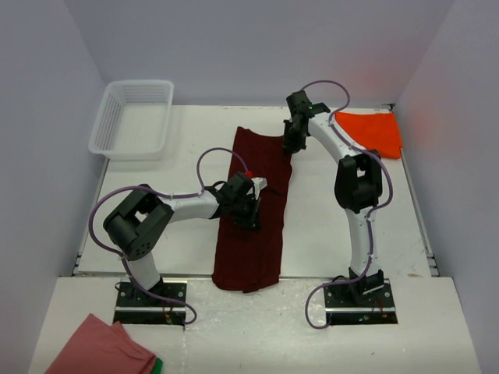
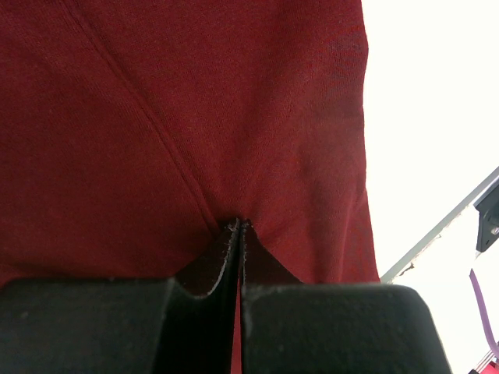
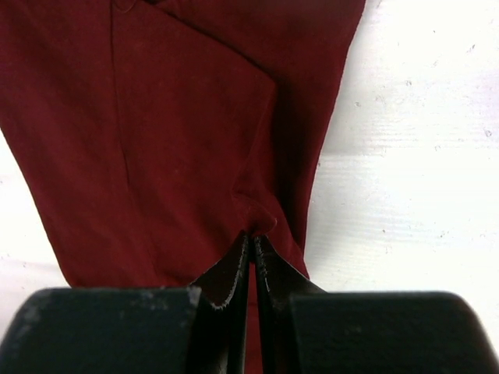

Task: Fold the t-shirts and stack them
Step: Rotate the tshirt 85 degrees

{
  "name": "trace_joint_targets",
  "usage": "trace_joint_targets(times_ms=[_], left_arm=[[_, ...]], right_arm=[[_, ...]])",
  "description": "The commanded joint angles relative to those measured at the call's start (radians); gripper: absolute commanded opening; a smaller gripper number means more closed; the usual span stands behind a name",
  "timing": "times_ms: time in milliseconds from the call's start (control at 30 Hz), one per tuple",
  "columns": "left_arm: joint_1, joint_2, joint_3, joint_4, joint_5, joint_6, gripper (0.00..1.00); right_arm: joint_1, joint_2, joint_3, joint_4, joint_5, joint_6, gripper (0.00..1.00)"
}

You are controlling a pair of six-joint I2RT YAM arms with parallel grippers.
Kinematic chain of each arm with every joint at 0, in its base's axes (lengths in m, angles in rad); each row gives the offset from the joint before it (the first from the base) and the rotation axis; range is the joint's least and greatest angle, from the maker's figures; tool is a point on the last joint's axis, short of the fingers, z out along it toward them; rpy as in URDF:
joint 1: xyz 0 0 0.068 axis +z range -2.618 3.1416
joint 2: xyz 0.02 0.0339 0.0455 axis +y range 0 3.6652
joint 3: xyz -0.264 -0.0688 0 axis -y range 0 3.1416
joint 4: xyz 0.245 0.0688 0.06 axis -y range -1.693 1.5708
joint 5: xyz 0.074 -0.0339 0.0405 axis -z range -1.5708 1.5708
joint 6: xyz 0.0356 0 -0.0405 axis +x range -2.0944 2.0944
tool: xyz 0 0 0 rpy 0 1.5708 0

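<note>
Two shirts: maroon t-shirt (image 1: 249, 249) in left claw (image 2: 238, 226), right claw (image 3: 251, 238); orange t-shirt (image 1: 373, 132) apart.

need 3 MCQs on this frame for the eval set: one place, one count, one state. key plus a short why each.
1. Where does the orange-red t-shirt lie?
A. near left, in front of the left arm's base
B. far right corner of the table
C. middle of the table, between the arms

2. How many pieces of cloth show in the top view?
A. one
B. two
C. three

3. How is the left end effector?
A. wide open over bare table
B. shut on the maroon t-shirt
C. gripping the orange-red t-shirt

Key:
1 B, it lies flat at the far right end.
2 C, the maroon t-shirt, the orange-red t-shirt and a pink cloth at the near left.
3 B, its wrist view shows it closed with maroon fabric pinched at the tips.
</note>
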Motion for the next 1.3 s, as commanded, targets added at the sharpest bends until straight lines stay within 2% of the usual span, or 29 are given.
trace_joint_targets(times_ms=[0,400,633,800,900,967,1000,1067,1133,1267], left_arm=[[0.003,-0.012,0.012,-0.028,0.004,0.034,0.0],[0.015,-0.03,0.013,-0.05,-0.008,0.045,0.0],[0.021,-0.041,0.01,-0.05,-0.01,0.045,0.0],[0.023,-0.035,0.012,-0.048,-0.007,0.048,0.0],[0.024,-0.03,0.015,-0.048,-0.004,0.048,0.0],[0.026,-0.028,0.019,-0.044,-0.004,0.048,0.0],[0.027,-0.025,0.021,-0.044,-0.002,0.049,0.0],[0.028,-0.021,0.025,-0.042,-0.002,0.049,0.0],[0.029,-0.015,0.032,-0.044,0.001,0.049,0.0],[0.029,-0.012,0.036,-0.045,0.004,0.052,0.0]], right_arm=[[0.01,0.021,0.068,-0.031,-0.013,-0.028,0.05],[0.026,0.084,0.171,-0.074,-0.099,-0.056,0.08],[0.041,0.082,0.159,-0.084,-0.167,-0.099,0.12],[0.053,0.047,0.087,-0.061,-0.234,-0.11,0.13],[0.067,0.022,0.049,-0.057,-0.27,-0.134,0.23],[0.076,-0.004,0.02,-0.058,-0.265,-0.145,0.4],[0.084,-0.019,-0.008,-0.045,-0.28,-0.146,0.44],[0.092,-0.086,-0.08,-0.005,-0.247,-0.131,0.46],[0.092,-0.152,-0.184,0.062,-0.152,-0.099,0.47],[0.087,-0.271,-0.276,0.1,-0.076,-0.073,0.48]])
